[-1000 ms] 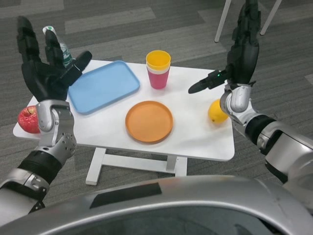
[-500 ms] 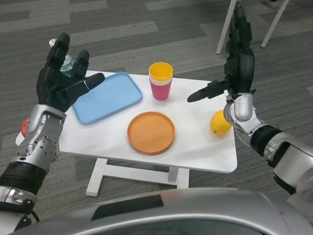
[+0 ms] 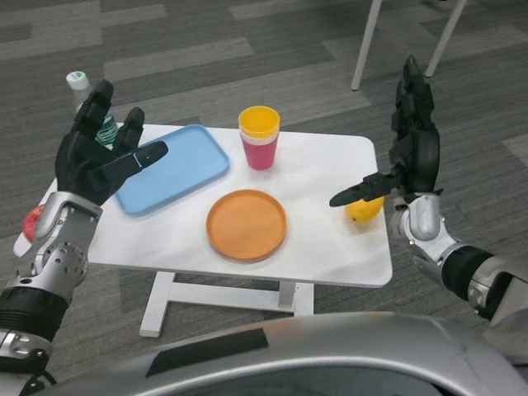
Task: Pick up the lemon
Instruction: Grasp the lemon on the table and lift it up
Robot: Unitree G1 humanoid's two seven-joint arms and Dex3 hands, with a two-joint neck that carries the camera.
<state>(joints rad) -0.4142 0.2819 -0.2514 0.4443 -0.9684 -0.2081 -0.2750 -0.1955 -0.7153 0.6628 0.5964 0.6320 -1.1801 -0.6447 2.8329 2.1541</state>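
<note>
A yellow lemon (image 3: 363,209) lies near the right edge of the white table (image 3: 322,239). My right hand (image 3: 407,157) is raised just above and to the right of it, fingers spread upward, thumb reaching out over the lemon's top; it holds nothing. My left hand (image 3: 97,153) hovers over the table's left end, fingers spread, empty.
An orange plate (image 3: 246,223) sits at the centre front. A blue tray (image 3: 171,167) lies at the left, stacked yellow and pink cups (image 3: 260,137) stand behind the plate. A red apple (image 3: 33,223) peeks out behind my left wrist, a bottle (image 3: 82,91) beyond it. Chair legs (image 3: 367,41) stand far right.
My right hand has come down and nearer the lemon. My left hand has dropped lower over the table's left end. The camera has shifted a little.
</note>
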